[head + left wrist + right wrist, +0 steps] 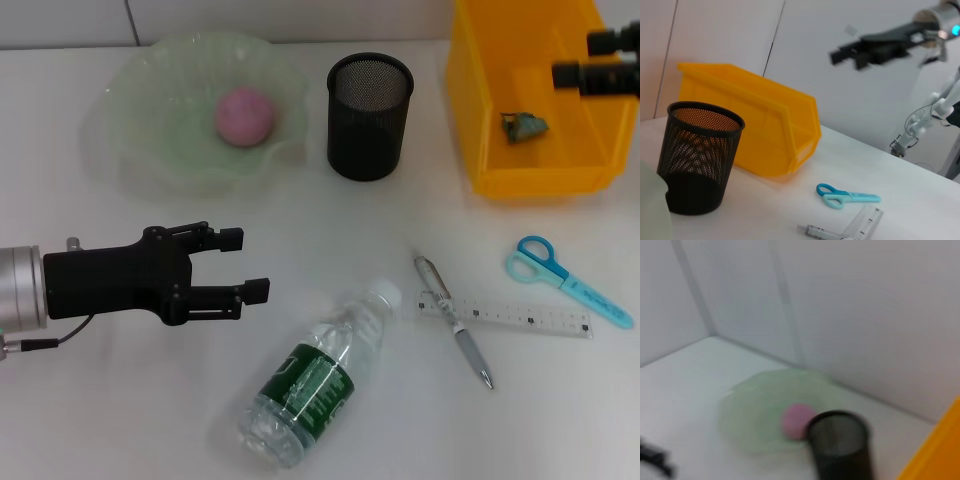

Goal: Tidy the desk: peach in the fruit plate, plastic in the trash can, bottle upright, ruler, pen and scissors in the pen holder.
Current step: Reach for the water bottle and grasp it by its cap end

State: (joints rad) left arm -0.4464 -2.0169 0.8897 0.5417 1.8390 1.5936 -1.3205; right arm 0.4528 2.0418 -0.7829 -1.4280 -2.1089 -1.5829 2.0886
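Observation:
A pink peach (245,115) lies in the green fruit plate (150,130). A crumpled plastic piece (523,126) lies inside the yellow bin (480,120). My right gripper (575,58) is open and empty above the bin's right side. A clear water bottle (315,385) with a green label lies on its side at the front. My left gripper (253,264) is open and empty, left of the bottle's cap. A pen (455,320) lies across a clear ruler (520,318). Blue scissors (565,278) lie to their right. The black mesh pen holder (369,115) is empty.
The left wrist view shows the pen holder (697,155), the bin (760,125), the scissors (845,196), the ruler (865,222) and the right gripper (860,50) above. The right wrist view shows the plate (755,405), the peach (795,420) and the holder (840,445).

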